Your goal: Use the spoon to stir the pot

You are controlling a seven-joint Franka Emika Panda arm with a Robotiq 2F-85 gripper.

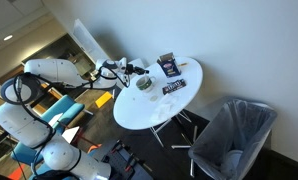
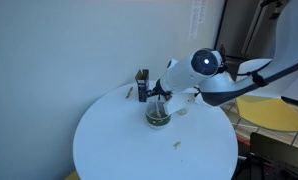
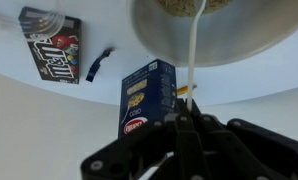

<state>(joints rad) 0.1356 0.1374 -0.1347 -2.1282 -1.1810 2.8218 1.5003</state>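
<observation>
The small round white and green pot [image 1: 144, 84] stands on the white round table [image 1: 139, 112]; it also shows in an exterior view [image 2: 157, 116] and at the top of the wrist view [image 3: 219, 40]. My gripper [image 3: 189, 122] is shut on the thin white spoon [image 3: 194, 60], whose handle runs from the jaws into the pot. In both exterior views the gripper [image 1: 130, 70] [image 2: 162, 98] hangs just above the pot. The spoon's bowl is hidden inside the pot.
An upright dark blue pasta box [image 3: 149, 95] [image 1: 168, 65] [image 2: 142, 85] stands close beside the pot. A flat dark candy packet [image 3: 51, 45] [image 1: 174, 87] lies on the table. A small dark clip [image 3: 97, 65] lies nearby. A grey bin [image 1: 234, 135] stands beside the table.
</observation>
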